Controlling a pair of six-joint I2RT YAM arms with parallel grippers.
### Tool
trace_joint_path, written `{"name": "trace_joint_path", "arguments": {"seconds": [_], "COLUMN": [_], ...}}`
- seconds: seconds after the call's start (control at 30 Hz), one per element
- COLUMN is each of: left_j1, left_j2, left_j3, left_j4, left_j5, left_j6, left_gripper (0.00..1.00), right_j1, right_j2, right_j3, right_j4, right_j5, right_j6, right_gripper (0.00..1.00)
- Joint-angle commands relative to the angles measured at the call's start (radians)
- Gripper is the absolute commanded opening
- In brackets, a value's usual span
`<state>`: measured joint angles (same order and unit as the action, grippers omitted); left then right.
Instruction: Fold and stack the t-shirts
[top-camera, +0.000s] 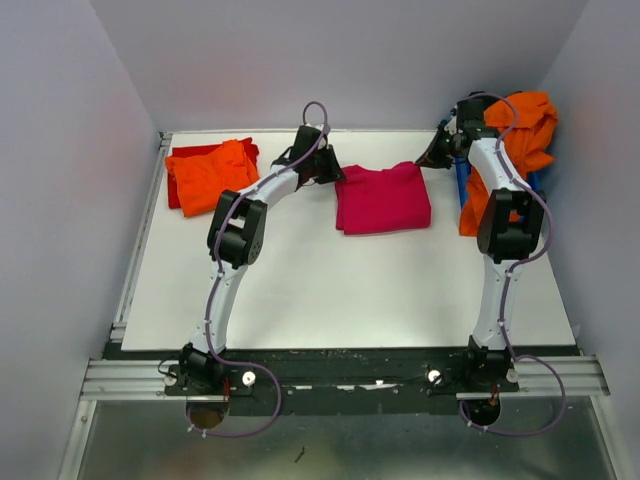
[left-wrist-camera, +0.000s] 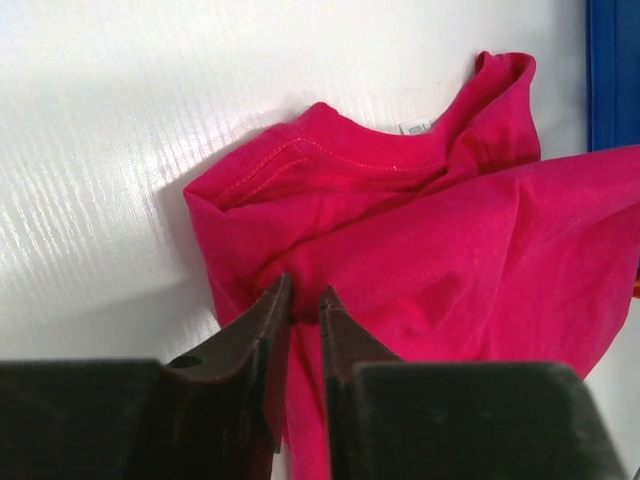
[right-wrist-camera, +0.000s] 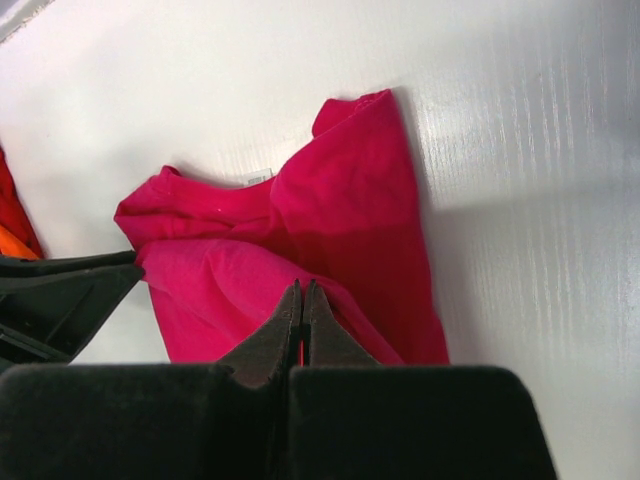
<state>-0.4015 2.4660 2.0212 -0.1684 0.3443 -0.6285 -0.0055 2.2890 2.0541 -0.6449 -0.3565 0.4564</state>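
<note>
A magenta-pink t-shirt (top-camera: 382, 198) lies partly folded at the back middle of the white table. My left gripper (top-camera: 335, 172) is at its back left corner. In the left wrist view the gripper (left-wrist-camera: 303, 293) is part open around a pinch of the pink cloth (left-wrist-camera: 470, 250). My right gripper (top-camera: 435, 155) is at the back right corner. In the right wrist view it (right-wrist-camera: 302, 287) is shut on a fold of the same shirt (right-wrist-camera: 340, 200). A folded orange t-shirt (top-camera: 210, 175) lies on a red one (top-camera: 178, 165) at the back left. Teal and black shirts are out of view.
A blue bin (top-camera: 462, 185) stands at the back right with another orange t-shirt (top-camera: 525, 130) heaped over it; its blue wall (left-wrist-camera: 612, 70) shows in the left wrist view. Grey walls close the table at the back and sides. The left gripper's finger (right-wrist-camera: 60, 290) shows in the right wrist view.
</note>
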Motion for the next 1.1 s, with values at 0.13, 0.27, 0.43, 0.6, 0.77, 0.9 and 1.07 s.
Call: {"name": "trace_joint_path", "arguments": {"seconds": [0.13, 0.27, 0.43, 0.6, 0.77, 0.9, 1.07], "left_j1": [-0.011, -0.014, -0.013, -0.013, -0.004, 0.016, 0.029], "left_j2": [0.021, 0.008, 0.030, 0.040, -0.016, -0.087, -0.151], "left_j3": [0.045, 0.028, 0.051, 0.051, 0.007, -0.055, -0.102], "left_j4": [-0.033, -0.026, -0.037, 0.010, 0.041, 0.072, 0.087], "left_j5": [-0.007, -0.016, -0.008, 0.010, -0.048, -0.045, -0.053], "left_j6": [-0.016, -0.014, -0.031, -0.054, -0.020, -0.022, -0.026], "left_gripper": [0.46, 0.41, 0.34, 0.00, 0.00, 0.00, 0.00], "right_j1": [0.006, 0.006, 0.006, 0.006, 0.006, 0.006, 0.006], "right_j2": [0.017, 0.018, 0.020, 0.023, 0.015, -0.006, -0.043], "right_j3": [-0.008, -0.008, -0.008, -0.003, 0.003, 0.009, 0.011], "right_j4": [0.001, 0.002, 0.004, 0.002, -0.006, -0.010, -0.012], "right_j5": [0.008, 0.010, 0.004, 0.004, 0.011, 0.016, 0.021], "right_j6": [0.010, 0.010, 0.018, 0.016, 0.013, 0.008, 0.007], "right_gripper": [0.01, 0.01, 0.01, 0.01, 0.01, 0.01, 0.01]}}
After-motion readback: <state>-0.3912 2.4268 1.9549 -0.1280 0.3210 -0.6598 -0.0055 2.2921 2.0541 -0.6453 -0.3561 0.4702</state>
